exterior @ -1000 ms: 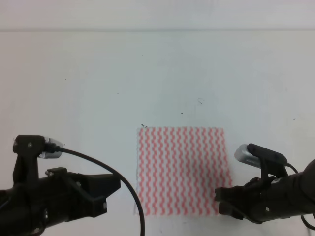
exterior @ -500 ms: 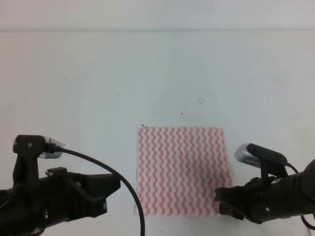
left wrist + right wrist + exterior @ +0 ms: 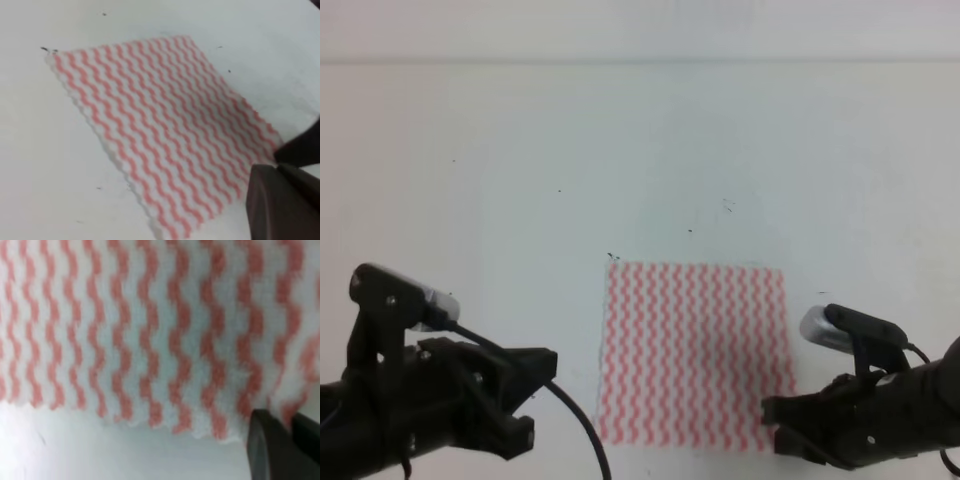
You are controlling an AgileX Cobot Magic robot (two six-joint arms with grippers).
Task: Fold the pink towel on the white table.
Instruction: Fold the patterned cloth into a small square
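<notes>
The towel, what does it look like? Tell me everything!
The towel is a thin, soft-looking square cloth with wavy pink and white stripes and a slightly ragged edge. It lies spread flat and unfolded on the white table. The right gripper is at its near right corner; its jaws pinch the cloth there.

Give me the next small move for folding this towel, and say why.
Probably lift the towel's near right corner with the right gripper and carry it over the towel. The towel lies flat and unfolded on the table, that gripper is right at that corner, and the cloth there is bunched up between its fingers. The left gripper sits apart from the towel, so it seems further from a grasp.
</notes>
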